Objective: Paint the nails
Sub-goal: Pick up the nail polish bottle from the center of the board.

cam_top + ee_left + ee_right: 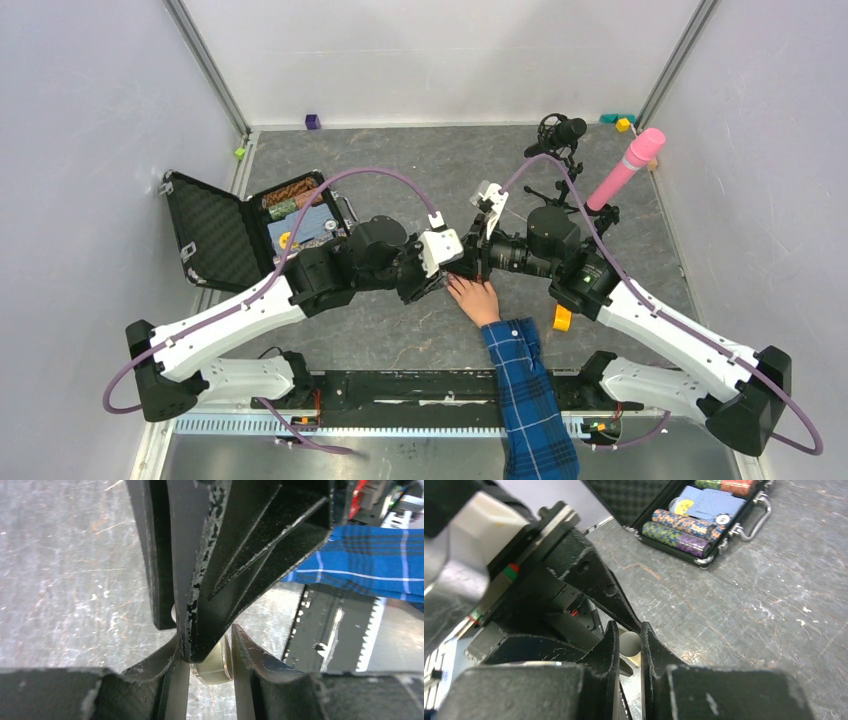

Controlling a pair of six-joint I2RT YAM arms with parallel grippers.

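You cannot make out the nails: the pale hand (478, 300) in the blue plaid sleeve (525, 385) lies flat mid-table (400, 340), its fingertips hidden under both grippers. Your left gripper (206, 647) reaches in from the left, its 2 fingers clamped on a small pale bottle (214, 667). Your right gripper (629, 632) meets it from the right, fingers nearly together around a white round piece (629, 642). They squeeze it.
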